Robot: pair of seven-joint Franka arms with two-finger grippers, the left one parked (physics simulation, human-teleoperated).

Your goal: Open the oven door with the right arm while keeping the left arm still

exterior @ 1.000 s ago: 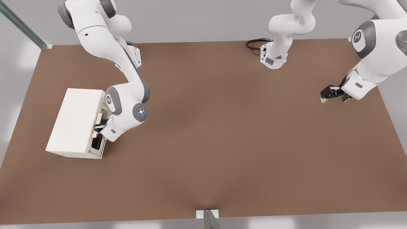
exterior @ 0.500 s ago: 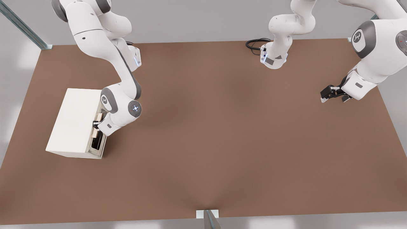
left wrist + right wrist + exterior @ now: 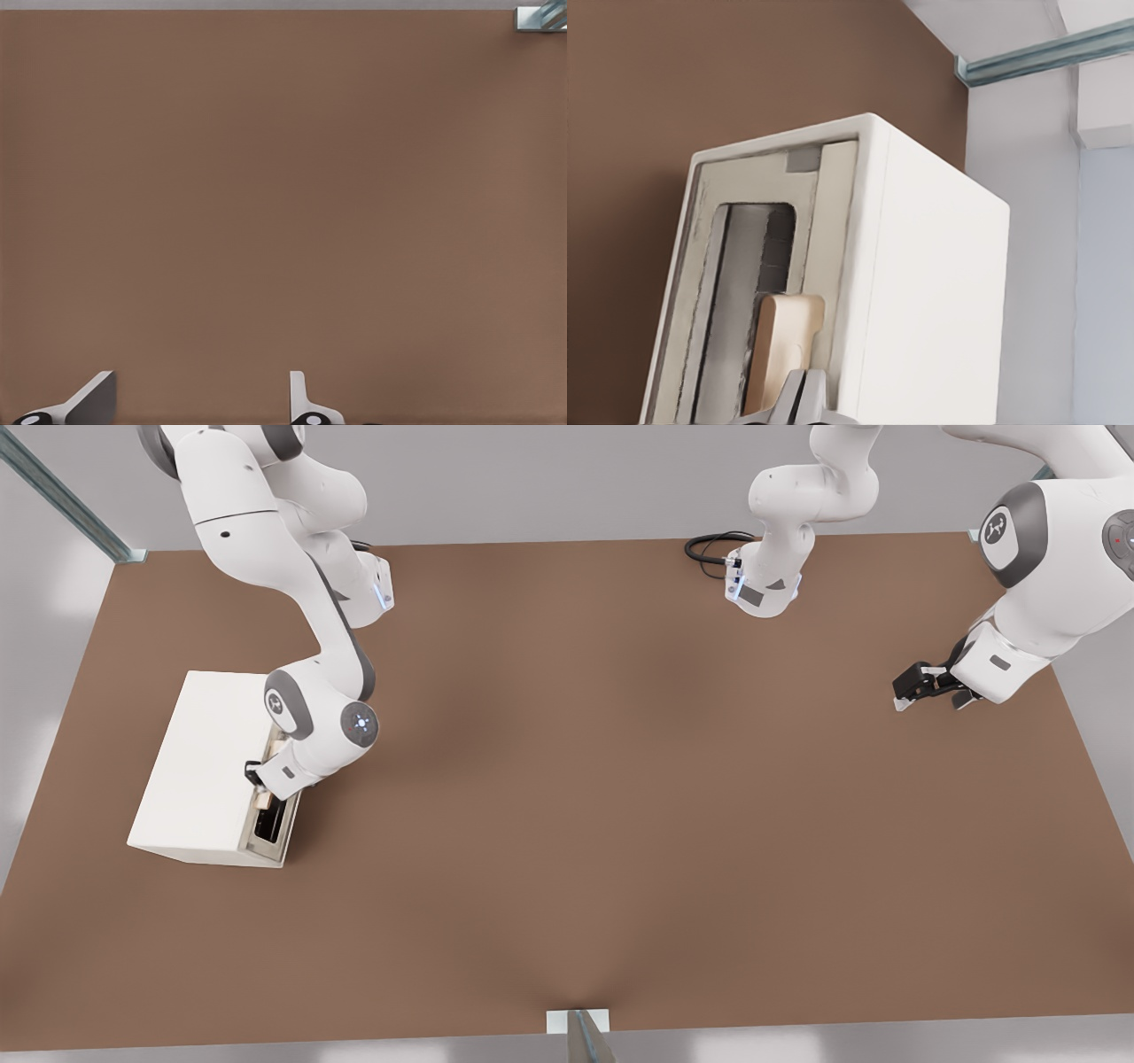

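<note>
Gripper (image 3: 258, 773) closed with fingers together just above the tan handle (image 3: 782, 350) of the shut oven door (image 3: 755, 301), at the counter's (image 3: 620, 824) front-view left; likely to slide off, gripping nothing, if pulled.

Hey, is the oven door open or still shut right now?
Shut. In the right wrist view the oven door sits flush in its frame, and the gripper is at the wooden handle.
</note>
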